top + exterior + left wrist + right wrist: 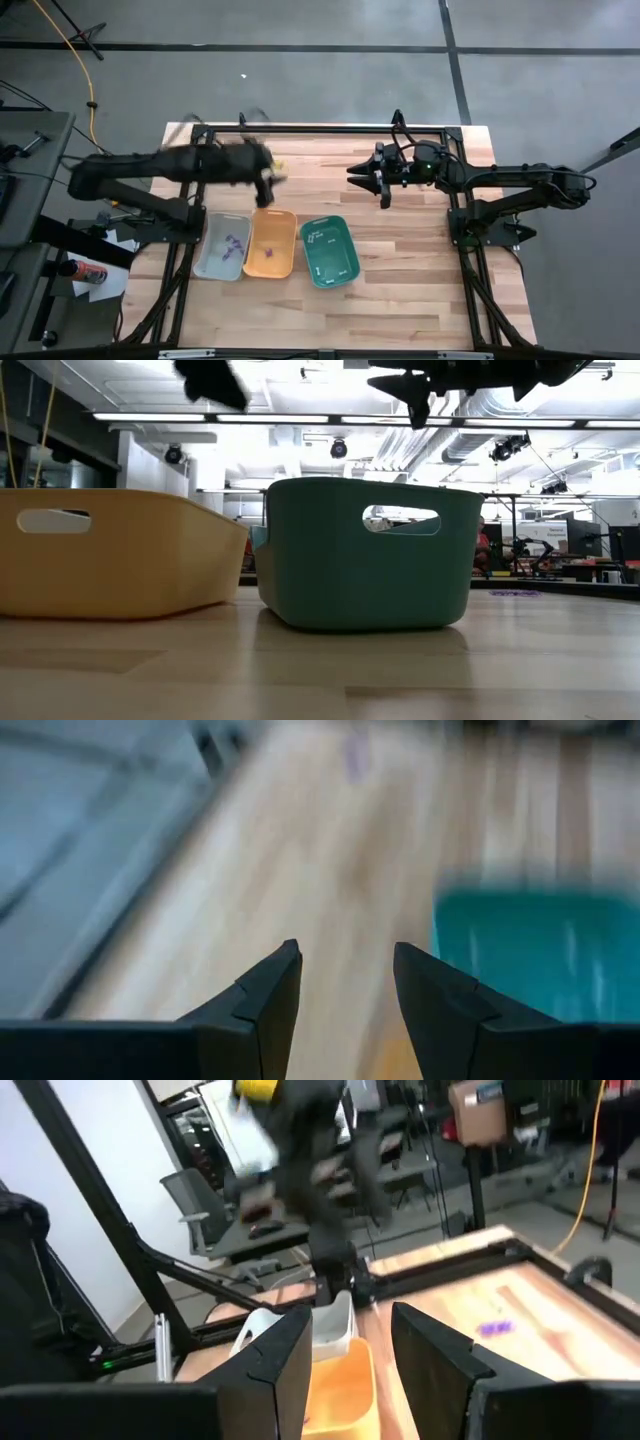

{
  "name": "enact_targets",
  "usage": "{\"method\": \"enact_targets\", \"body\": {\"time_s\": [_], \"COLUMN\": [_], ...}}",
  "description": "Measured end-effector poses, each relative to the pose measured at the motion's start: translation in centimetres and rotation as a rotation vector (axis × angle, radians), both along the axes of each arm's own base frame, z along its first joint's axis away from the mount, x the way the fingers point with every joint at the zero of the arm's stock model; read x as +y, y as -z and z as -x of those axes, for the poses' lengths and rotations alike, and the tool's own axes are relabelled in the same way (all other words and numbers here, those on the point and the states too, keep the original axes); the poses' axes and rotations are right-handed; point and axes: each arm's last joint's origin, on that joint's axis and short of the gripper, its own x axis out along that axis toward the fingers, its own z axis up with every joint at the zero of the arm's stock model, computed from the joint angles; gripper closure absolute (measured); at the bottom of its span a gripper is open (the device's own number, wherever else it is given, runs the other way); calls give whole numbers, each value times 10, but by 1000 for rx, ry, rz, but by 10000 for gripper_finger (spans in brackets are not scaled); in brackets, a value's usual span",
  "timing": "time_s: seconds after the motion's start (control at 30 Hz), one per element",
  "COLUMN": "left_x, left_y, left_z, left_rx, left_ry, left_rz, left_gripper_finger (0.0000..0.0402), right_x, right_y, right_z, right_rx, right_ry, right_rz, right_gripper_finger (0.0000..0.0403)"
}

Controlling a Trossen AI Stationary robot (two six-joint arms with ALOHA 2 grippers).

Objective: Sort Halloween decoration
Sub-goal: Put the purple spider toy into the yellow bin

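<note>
Three trays stand in a row near the table's middle: grey, orange and teal. Purple pieces lie in the grey tray, one purple piece in the orange tray, and white stick-like pieces in the teal one. Another purple piece lies on the bare wood. My left gripper hovers open above the orange tray's far end, blurred and holding nothing. My right gripper hangs open and empty in the air beyond the teal tray.
A black frame runs along the table's far edge, and both arm bases stand at the table's sides. Bare wood stretches on the near side and to the right of the trays. In the low view the orange tray and teal tray stand close ahead.
</note>
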Motion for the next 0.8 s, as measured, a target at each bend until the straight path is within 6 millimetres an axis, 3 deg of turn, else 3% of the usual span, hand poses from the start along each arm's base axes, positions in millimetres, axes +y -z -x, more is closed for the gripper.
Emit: {"method": "enact_targets", "body": {"time_s": [0.1, 0.2, 0.27, 0.47, 0.7, 0.8], "left_x": [17, 25, 26, 28, 27, 27], "left_y": [-28, -35, -25, 38, 48, 46], "left_z": [7, 6, 0, -21, -29, -28], "left_rx": [-253, -472, -587, -704, -763, -770], "left_ry": [-63, 1, 84, 161, 185, 185], "left_rz": [-16, -35, -26, 104, 109, 107], "left_gripper_finger": [254, 262, 269, 301, 392, 394], "right_x": [0, 0, 0, 0, 0, 0], "right_y": [-3, -5, -6, -6, -6, -6], "right_z": [0, 0, 0, 0, 0, 0], "right_rx": [-36, -57, -58, -58, -60, -60], "right_ry": [0, 0, 0, 0, -1, -1], "right_rz": [34, 46, 46, 60, 98, 98], "right_gripper_finger": [270, 270, 270, 270, 270, 270]}}
